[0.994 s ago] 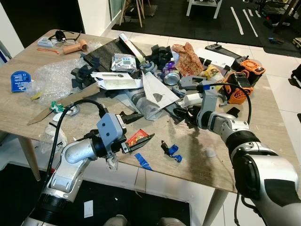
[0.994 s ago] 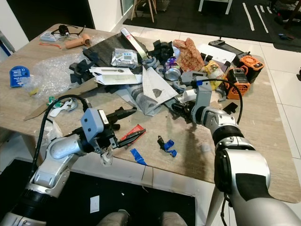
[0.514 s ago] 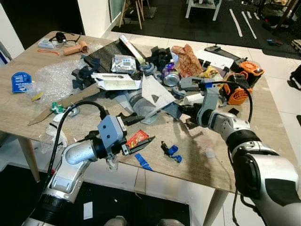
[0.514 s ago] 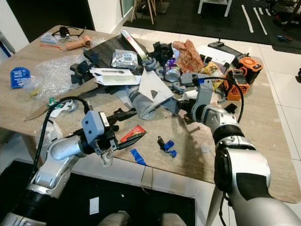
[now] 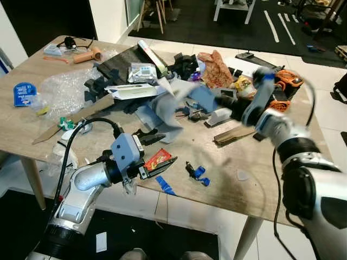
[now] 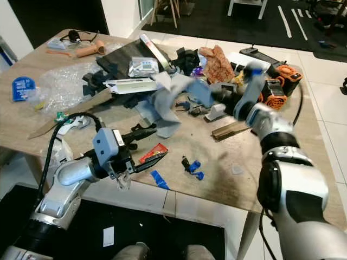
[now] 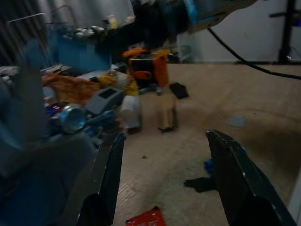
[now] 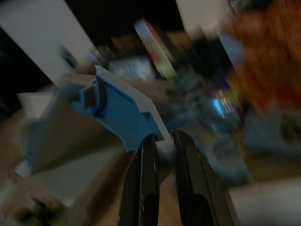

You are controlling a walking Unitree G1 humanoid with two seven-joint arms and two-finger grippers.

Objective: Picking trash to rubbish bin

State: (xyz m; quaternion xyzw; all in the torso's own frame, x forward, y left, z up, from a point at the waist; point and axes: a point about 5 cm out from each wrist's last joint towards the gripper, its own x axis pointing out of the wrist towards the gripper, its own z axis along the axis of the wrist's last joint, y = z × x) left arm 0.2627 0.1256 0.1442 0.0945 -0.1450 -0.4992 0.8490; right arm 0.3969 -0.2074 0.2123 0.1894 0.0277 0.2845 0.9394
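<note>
Right wrist view: blue piece (image 8: 123,112) between jaws.

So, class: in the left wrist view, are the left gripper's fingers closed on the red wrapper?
No. The left gripper is open, its fingers wide apart above the red wrapper on the table.

One table (image 5: 282,179), one red wrapper (image 5: 158,159), two blue scraps (image 5: 165,186).

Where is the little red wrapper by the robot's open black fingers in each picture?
Left eye view: flat red wrapper near the table's front edge, at the left gripper.
Right eye view: same spot.
Left wrist view: at the frame's edge, between the fingers.
Shared landmark: orange power tool.
</note>
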